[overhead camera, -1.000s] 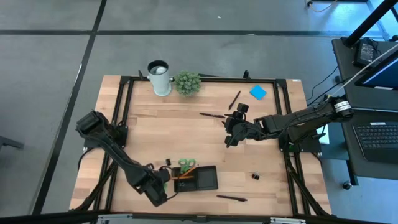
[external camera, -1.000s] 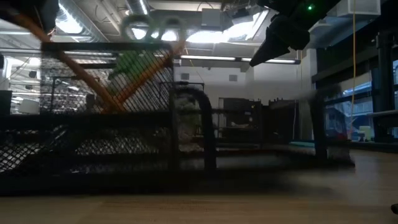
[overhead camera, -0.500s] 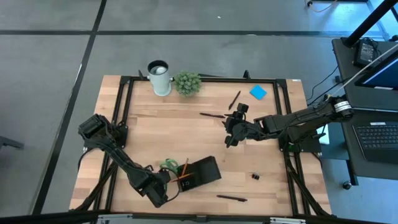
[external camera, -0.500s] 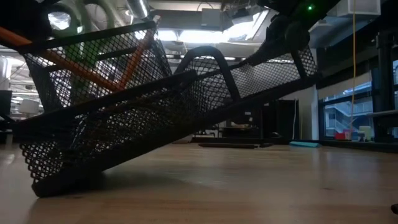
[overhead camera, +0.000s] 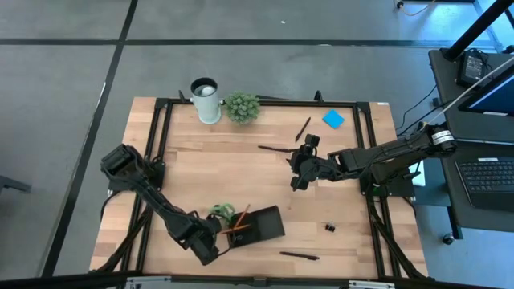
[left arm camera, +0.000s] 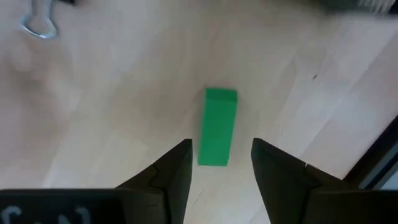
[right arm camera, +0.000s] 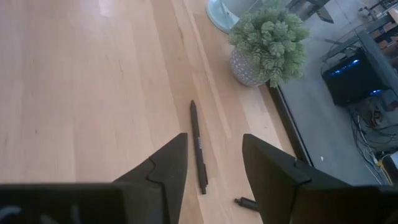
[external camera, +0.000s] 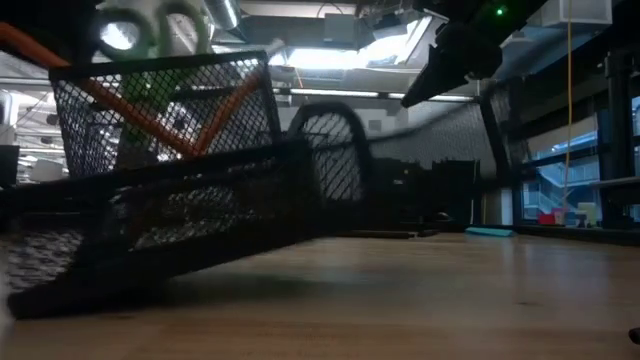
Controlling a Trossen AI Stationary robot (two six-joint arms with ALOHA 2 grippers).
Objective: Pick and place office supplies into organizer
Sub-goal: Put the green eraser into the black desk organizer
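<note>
The organizer, a black mesh tray, lies near the table's near edge. It is tipped, its left end on the wood and its far end raised. Green-handled scissors and orange pencils stick out of it. My left gripper points down just left of it. It is open, one finger on each side of a green eraser that lies flat on the table. My right gripper hangs open above mid-table, over a black pen. My left gripper's fingers stand clear of the eraser. Whether the gripper's body leans against the organizer's left end I cannot tell, since the arm covers that spot.
A white cup and a small plant stand at the far edge. A blue sticky-note pad, a pen, a binder clip and a near-edge pen lie loose. A clip's wire loop lies near the eraser.
The organizer has turned on the table, its right end swinging toward the far edge. It has also tipped up steeply on its left end and then sunk partway back. The scissors and pencils have moved with it.
</note>
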